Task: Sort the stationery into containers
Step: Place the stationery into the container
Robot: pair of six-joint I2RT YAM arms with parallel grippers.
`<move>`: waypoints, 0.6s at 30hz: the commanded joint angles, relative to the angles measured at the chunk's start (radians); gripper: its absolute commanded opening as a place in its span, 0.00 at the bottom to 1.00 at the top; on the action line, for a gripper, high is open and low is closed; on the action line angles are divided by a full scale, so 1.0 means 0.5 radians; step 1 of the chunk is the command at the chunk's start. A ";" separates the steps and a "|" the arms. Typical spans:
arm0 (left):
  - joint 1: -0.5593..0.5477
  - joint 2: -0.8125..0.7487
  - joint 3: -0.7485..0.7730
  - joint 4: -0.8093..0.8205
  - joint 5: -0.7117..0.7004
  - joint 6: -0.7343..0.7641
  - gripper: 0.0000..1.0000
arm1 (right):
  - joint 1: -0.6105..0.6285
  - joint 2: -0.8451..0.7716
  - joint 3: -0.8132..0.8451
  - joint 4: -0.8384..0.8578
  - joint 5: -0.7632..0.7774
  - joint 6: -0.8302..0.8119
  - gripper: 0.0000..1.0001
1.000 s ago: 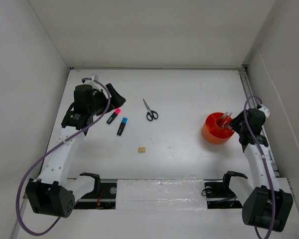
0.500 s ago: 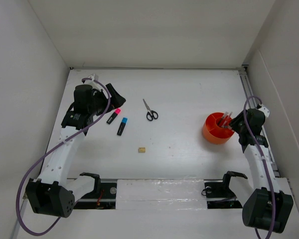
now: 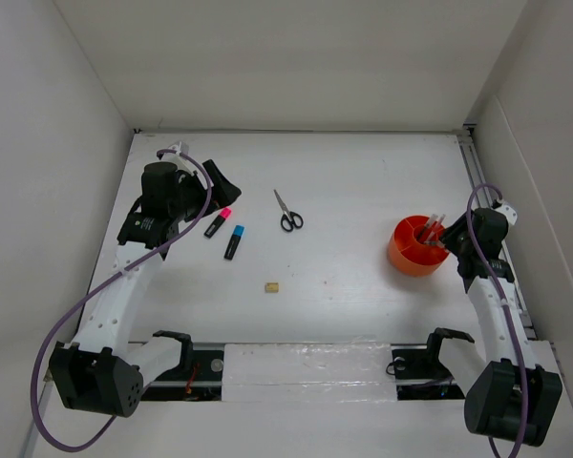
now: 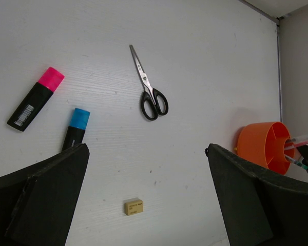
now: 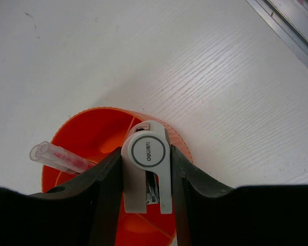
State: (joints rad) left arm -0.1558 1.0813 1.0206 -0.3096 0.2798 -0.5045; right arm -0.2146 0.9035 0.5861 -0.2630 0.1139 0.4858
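Clamps the right hand [image 5: 146, 174] on a white piece [image 5: 146, 151] over the orange cup [image 5: 87, 128], mid-right of the top view. Holds the left hand [image 4: 146, 148] wide open, empty, upper left, near markers [image 4: 36, 100] and scissors [image 4: 150, 95].

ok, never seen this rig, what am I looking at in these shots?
Two robot arms are bolted at the near edge of a table, each ending in a two-finger gripper. The wide picture comes from a fixed camera above and behind them; the other two from a camera on each wrist, showing that arm's own dark fingers. On the table lie a pink marker, a blue marker, scissors and a tan eraser. At the right stands an orange cup with dividers, pens inside. The left gripper is open and empty, near the markers. The right gripper is shut on a white stapler-like piece over the cup.
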 commanded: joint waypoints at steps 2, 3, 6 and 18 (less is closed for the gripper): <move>0.002 -0.058 -0.019 0.070 0.005 0.030 0.99 | 0.015 -0.021 0.024 0.035 0.039 -0.024 0.43; 0.002 -0.058 -0.019 0.070 0.005 0.030 0.99 | 0.015 -0.021 0.024 0.035 0.039 -0.024 0.43; 0.002 -0.058 -0.019 0.070 0.005 0.030 0.99 | 0.015 -0.021 0.024 0.035 0.039 -0.024 0.46; 0.002 -0.058 -0.019 0.070 0.005 0.030 0.99 | 0.015 -0.021 0.024 0.035 0.039 -0.024 0.53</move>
State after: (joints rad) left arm -0.1558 1.0813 1.0206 -0.3096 0.2798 -0.5045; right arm -0.2146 0.9035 0.5861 -0.2630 0.1200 0.4828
